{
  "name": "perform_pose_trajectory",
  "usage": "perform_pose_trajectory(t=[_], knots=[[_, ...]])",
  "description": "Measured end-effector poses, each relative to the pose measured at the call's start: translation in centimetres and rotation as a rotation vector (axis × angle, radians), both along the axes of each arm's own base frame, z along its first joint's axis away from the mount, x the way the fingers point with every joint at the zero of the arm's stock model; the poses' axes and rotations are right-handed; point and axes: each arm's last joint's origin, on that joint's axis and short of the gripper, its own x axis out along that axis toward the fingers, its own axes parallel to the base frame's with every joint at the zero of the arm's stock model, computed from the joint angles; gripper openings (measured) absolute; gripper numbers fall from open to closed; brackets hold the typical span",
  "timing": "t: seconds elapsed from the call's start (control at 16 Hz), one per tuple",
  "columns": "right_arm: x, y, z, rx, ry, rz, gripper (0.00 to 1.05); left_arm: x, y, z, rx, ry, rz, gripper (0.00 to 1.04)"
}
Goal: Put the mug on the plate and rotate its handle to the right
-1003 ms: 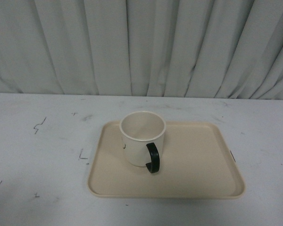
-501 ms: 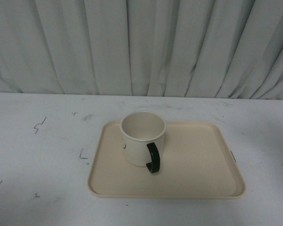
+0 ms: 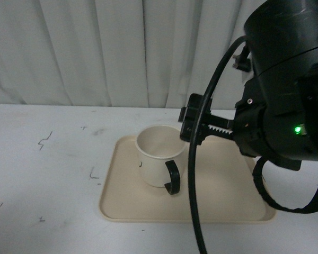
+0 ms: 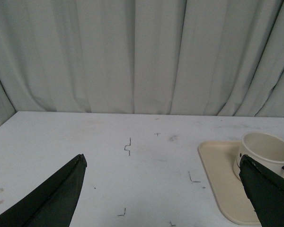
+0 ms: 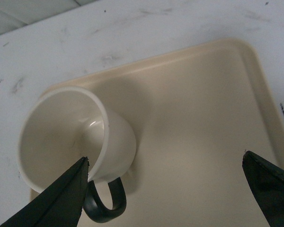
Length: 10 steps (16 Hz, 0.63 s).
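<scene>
The left gripper [image 4: 162,158] shows only in its own wrist view. Its jaws stand wide apart over the bare white table [image 3: 42,174], holding nothing. One finger cuts off part of the mug [image 4: 265,150] and the near end of the plate [image 4: 217,187].

In the front view the mug [image 3: 160,156] stands upright on the plate [image 3: 116,203], about 9 o'clock of the plate's centre. The handle [image 3: 172,177] points to about 5 o'clock from the mug's body. A small black mark on the mug's left flank is too little to make out.

The right gripper [image 5: 164,158] hangs at about 2 o'clock of the mug, and its jaws are also wide and empty. In the right wrist view one fingertip [image 5: 80,172] crosses the mug's [image 5: 75,137] rim just by the handle's [image 5: 106,203] root. Whether it touches cannot be told. The other finger lies well apart, over the plate's [image 5: 246,61] far side.

The dark arm body and its cable [image 3: 193,185] hide part of the plate's right half in the front view.
</scene>
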Motion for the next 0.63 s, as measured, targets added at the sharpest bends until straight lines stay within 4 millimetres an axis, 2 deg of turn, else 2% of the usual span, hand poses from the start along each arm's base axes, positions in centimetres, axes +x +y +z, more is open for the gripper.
perform_pose_trajectory(t=[0.13, 0.44, 0.63], knots=[[0.3, 0.8, -0.9, 0.032, 0.045, -0.007, 0.98, 0.0, 0.0, 0.0, 0.0, 0.0, 0.0, 0.98], [1.8, 2.4, -0.9, 0.11, 0.078, -0.031, 0.98, 0.0, 0.0, 0.0, 0.0, 0.0, 0.0, 0.98], [2.3, 2.6, -1.3, 0.128, 0.109, -0.048, 0.98, 0.0, 0.0, 0.0, 0.0, 0.0, 0.0, 0.98]])
